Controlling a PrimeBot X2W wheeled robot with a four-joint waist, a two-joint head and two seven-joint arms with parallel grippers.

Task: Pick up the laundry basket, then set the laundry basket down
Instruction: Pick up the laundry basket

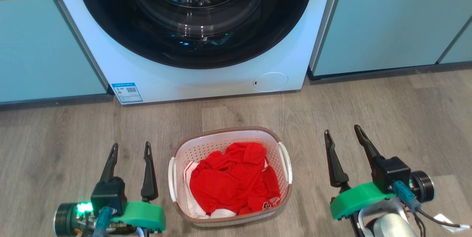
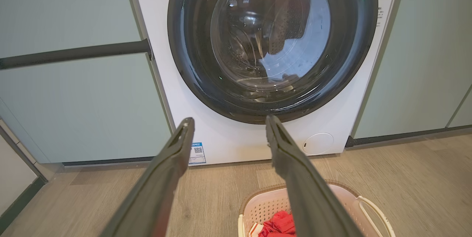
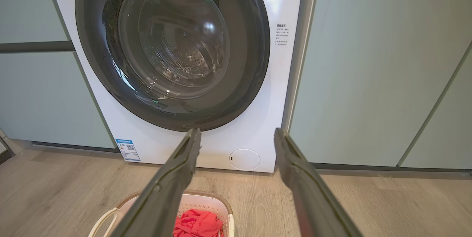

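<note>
White perforated plastic forms the laundry basket (image 1: pixel 206 149), seen at the lower centre of the head view, set on the wood floor (image 1: pixel 368 111) in front of the washer (image 1: pixel 206 80). It is flanked by the left gripper (image 1: pixel 131 145) at lower left and the right gripper (image 1: pixel 342 130) at lower right. Both are spread wide, nothing is held, and the basket is not touched.

If only one side handle (image 1: pixel 285 161) were caught, the basket could be tipped and its load spilled. A thin handle could also be lost from the long fingers.

Red clothing (image 1: pixel 232 178) over some white cloth is heaped inside, below the brown rim. What lies in the washer drum cannot be told through the glass.
</note>
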